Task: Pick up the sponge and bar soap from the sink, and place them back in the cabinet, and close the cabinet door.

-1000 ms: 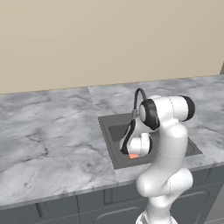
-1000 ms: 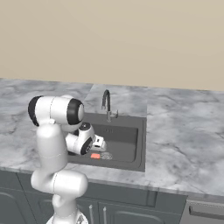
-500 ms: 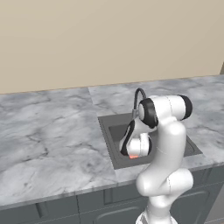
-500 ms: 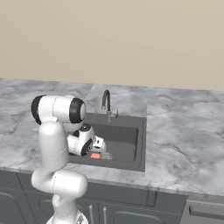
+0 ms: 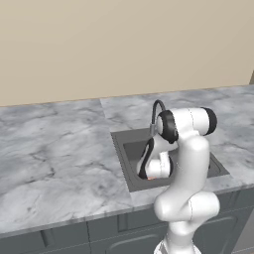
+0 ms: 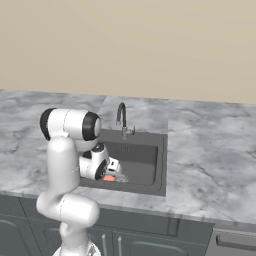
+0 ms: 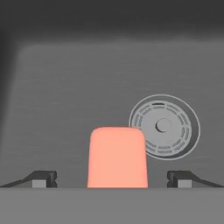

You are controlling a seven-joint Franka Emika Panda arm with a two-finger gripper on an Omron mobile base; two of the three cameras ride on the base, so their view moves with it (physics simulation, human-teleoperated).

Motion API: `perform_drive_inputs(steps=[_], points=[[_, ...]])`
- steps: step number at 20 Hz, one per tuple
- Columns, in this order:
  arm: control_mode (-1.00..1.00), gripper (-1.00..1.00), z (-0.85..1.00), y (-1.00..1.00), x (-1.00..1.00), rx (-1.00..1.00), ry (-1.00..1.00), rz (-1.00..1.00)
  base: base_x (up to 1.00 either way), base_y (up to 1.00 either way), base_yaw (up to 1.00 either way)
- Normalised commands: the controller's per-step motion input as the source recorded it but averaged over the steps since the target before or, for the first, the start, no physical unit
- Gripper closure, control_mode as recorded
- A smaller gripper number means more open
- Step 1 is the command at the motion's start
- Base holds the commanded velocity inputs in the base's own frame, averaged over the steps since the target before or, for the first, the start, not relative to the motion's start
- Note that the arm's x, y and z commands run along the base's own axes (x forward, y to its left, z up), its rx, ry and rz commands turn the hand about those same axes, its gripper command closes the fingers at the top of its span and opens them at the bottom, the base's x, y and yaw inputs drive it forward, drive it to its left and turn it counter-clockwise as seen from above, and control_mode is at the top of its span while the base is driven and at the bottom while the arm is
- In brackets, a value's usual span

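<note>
The bar soap (image 7: 117,157), a flat pink-orange bar, lies on the floor of the dark grey sink (image 7: 83,83), just left of the round drain (image 7: 164,127). My gripper (image 7: 111,178) is open, low inside the basin, with one fingertip on each side of the soap and clear gaps between them and the bar. From the right base the soap (image 6: 108,178) shows just below my hand (image 6: 111,167) near the front of the sink (image 6: 147,167). From the left base a sliver of soap (image 5: 151,177) peeks out under my wrist. The sponge, the cabinet and the cabinet door are out of view.
A curved metal faucet (image 6: 121,119) stands at the sink's back edge, also seen from the left base as the faucet (image 5: 158,106). Grey marble counter (image 5: 54,149) spreads on both sides. Dark base drawer fronts (image 6: 150,240) run below, and a beige wall rises behind.
The arm has sunk a little deeper into the sink, bringing the hand closer over the bar soap. The jaws have stayed open.
</note>
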Motion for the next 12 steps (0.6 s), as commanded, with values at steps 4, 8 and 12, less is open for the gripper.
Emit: perform_drive_inputs(steps=[4, 8, 12], points=[[-1.0, -1.0, -0.12, 0.0, 0.0, 0.01, 0.02, 0.01, 0.0, 0.0, 0.0], [-1.0, -1.0, -0.16, 0.0, 0.0, 0.0, 0.02, 0.0, 0.0, 0.0, 0.0], [-1.0, -1.0, -0.15, 0.0, 0.01, 0.0, 0.01, 0.0, 0.0, 0.0, 0.0]])
